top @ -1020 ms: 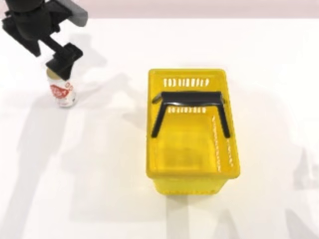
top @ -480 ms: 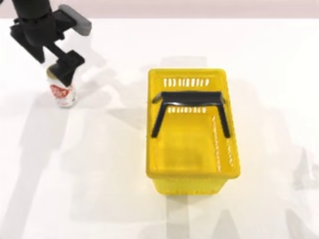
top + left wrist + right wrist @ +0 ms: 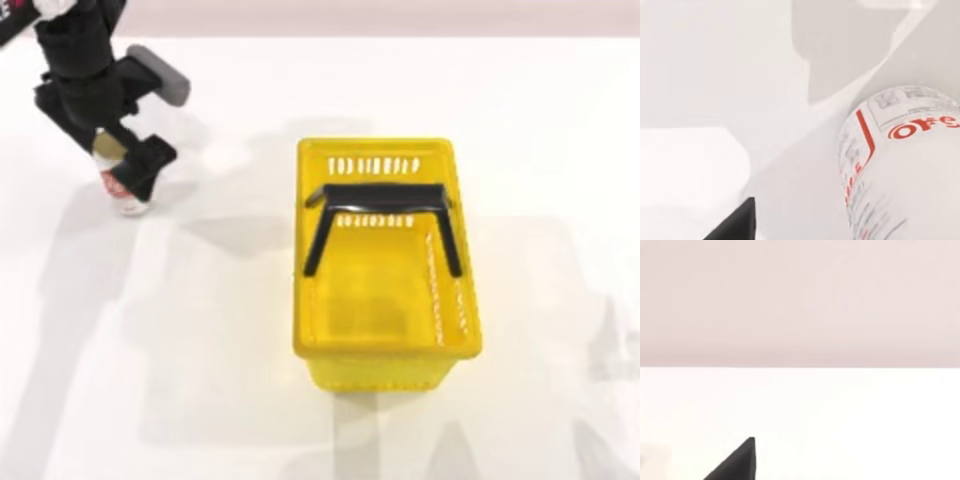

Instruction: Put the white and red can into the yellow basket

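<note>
Presently the left gripper (image 3: 128, 165) sits low over the can (image 3: 127, 200) at ten o'clock on the table (image 3: 560, 120), well apart from the basket (image 3: 385, 345) at centre. The can fills the lower right of the left wrist view, so a side grasp appears intended; whether the fingers are apart or clamped cannot be told. The basket's handle (image 3: 380, 195) lies folded across its far end, leaving the near part free for a drop. The right arm is out of the top view.

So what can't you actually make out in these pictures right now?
- Most of the white and red can: top view, the left gripper covers it.
- Whether the fingers touch the can: not visible in any view.
- One end of the can: left wrist view, cut off by the edge.
- The right gripper: outside the top view; its wrist view shows only a dark tip.
- Part of the yellow basket floor: under the handle.
</note>
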